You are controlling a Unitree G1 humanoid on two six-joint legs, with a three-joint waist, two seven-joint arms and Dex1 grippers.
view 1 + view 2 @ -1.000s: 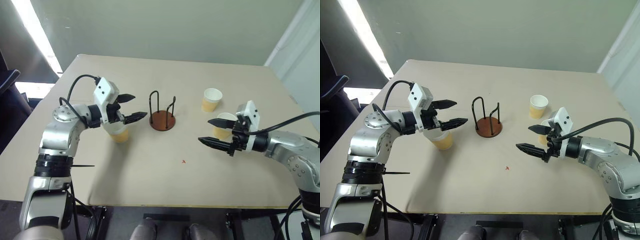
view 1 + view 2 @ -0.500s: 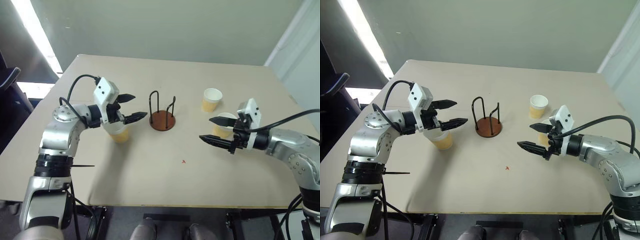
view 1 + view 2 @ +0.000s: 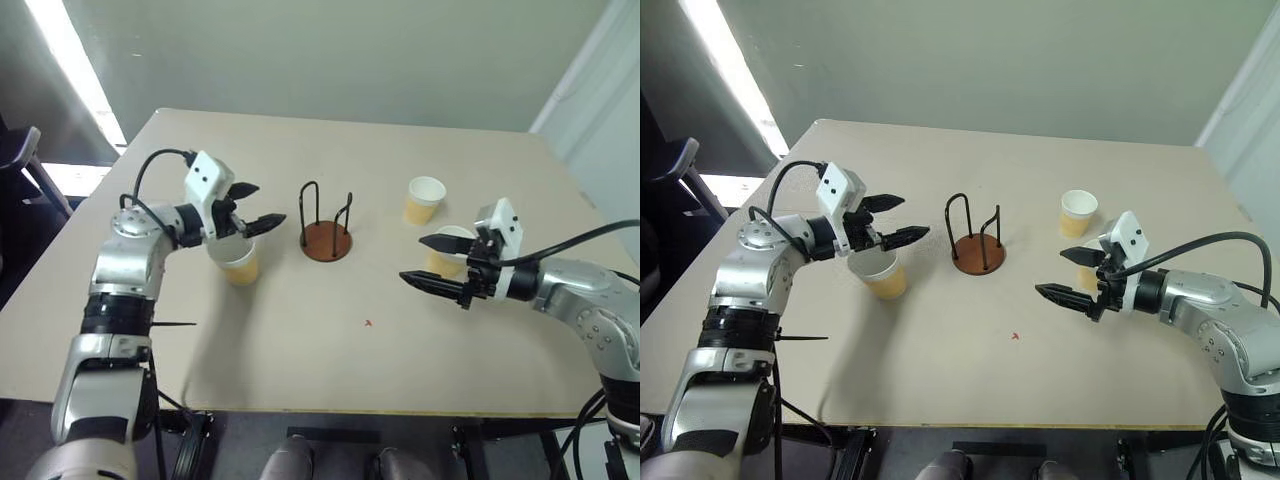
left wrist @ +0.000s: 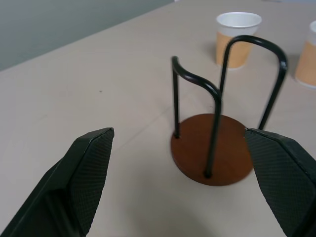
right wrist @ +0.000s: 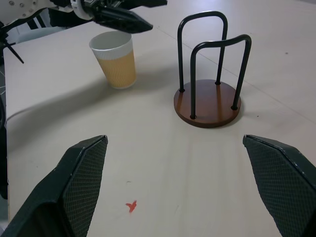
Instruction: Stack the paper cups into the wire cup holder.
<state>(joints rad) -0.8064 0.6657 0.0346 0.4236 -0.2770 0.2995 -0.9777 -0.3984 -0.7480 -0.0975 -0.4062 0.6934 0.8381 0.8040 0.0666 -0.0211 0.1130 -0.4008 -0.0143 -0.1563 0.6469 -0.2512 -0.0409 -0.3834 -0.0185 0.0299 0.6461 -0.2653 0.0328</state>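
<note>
Spanning beige table [image 3: 330,360]; grey-green wall [image 3: 330,50] behind; tiny red mark [image 3: 368,323].

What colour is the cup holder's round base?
Reddish-brown, under black wire loops; the wire cup holder shows best in the right wrist view.

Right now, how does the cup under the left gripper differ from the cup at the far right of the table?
The near-left cup sits directly beneath the open left gripper, left of the wire cup holder; the far-right cup stands in the open, right of the holder, with no gripper over it. Both are upright, white-rimmed and yellow-orange walled.
</note>
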